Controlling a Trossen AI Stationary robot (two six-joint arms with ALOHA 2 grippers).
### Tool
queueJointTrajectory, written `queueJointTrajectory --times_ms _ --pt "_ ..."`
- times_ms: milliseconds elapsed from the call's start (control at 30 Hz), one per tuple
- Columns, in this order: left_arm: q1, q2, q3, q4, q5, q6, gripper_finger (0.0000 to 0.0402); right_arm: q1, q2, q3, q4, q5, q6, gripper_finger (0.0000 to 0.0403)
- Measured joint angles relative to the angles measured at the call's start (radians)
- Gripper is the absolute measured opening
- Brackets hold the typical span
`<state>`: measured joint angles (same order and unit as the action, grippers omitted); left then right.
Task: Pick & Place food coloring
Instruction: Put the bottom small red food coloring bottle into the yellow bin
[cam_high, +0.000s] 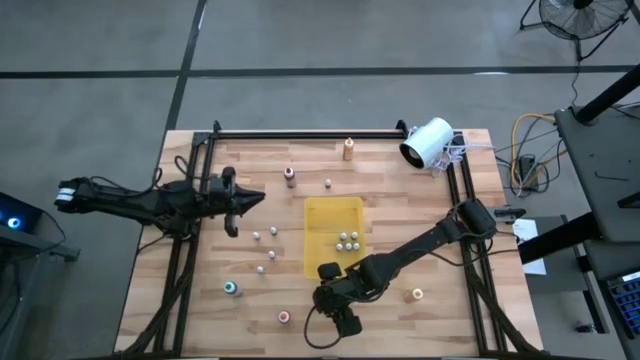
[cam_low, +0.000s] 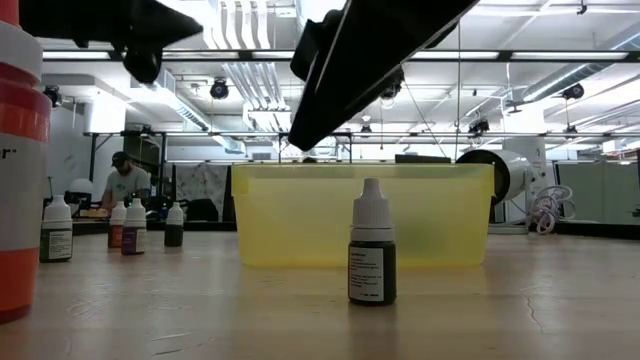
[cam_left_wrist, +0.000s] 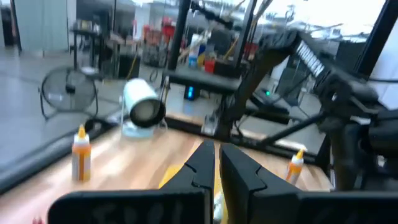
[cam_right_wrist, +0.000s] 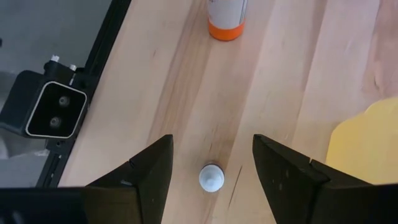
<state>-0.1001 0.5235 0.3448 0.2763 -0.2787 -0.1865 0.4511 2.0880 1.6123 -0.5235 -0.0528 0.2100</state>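
Step in hand: approach for a pick. The right tool (cam_right_wrist: 211, 165) hangs over the near part of the tabletop (cam_high: 440, 320), its fingers (cam_right_wrist: 146, 171) half open and empty. Directly between them, in the right wrist view, stands one small white-capped bottle (cam_right_wrist: 211, 177), upright on the wood and touching neither finger. This is probably the same bottle that stands alone in front of the yellow tray (cam_low: 360, 215) in the low view, though I cannot confirm that from the overhead picture, where the arm covers the spot.

Location of the food coloring: a cluster of small bottles (cam_high: 347, 240) already lies inside the yellow tray (cam_high: 320, 215); others remain loose on the tabletop, all white-capped.

The left tool (cam_high: 250, 199) waits over the left side of the tabletop, fingers pressed together, holding nothing.

Next move, in my judgement: lower the right tool straight down, keeping the bottle centred, and close on its body below the cap. The bottle is narrow and light; an off-centre closure would likely tip it.
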Motion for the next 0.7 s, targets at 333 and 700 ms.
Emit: queueJointTrajectory --times_ms 333,700 --pt "0.000 -0.007 0.048 0.000 0.000 0.058 0.0000 0.000 -0.001 0.000 -0.002 0.000 0.000 0.0211" --pt "0.000 0.006 0.043 -0.003 0.000 0.031 0.0000 0.000 -0.001 0.000 -0.053 0.001 -0.004 0.0211"
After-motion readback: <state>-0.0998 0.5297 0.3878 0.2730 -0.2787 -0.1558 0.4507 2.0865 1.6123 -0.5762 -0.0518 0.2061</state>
